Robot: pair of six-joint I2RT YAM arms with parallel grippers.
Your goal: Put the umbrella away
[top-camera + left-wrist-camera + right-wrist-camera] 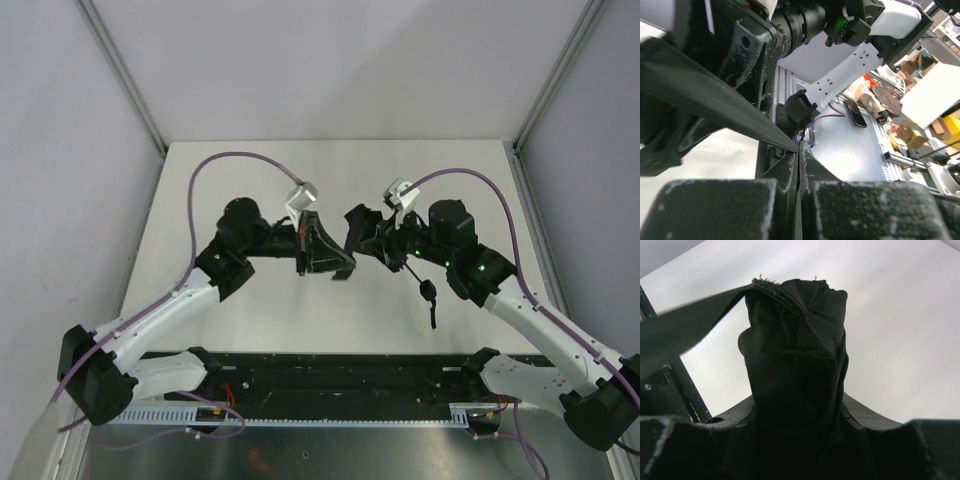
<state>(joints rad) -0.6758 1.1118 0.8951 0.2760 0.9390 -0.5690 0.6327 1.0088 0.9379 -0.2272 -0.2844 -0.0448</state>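
Two robot arms meet over the middle of a white surface (250, 180), seen from above and from each wrist. At left, the left arm (170, 310), white with black joints and trailed by a purple cable (200, 180), reaches in toward the centre. The left tool (799, 155) has its fingers (720, 210) pressed together, pinching the end of a flat black strap (715, 100) that runs taut up and away from the tips. In the overhead view this tool (340, 262) sits just beside its partner, raised off the surface.

At centre, the umbrella (795, 365), folded into a bundle of matte black fabric, stands between the two fingers of the right tool (800, 440), which grips it around the lower part with its jaws partly spread. The strap (690, 330) leaves the top of the bundle, its rough tip showing, and stretches off toward the left arm.

At right, the right tool (362, 228) holds the bundle clear of the surface. A dangling loop (432, 310) with a small black knob hangs under the right arm (520, 300); whether it touches the surface cannot be told.
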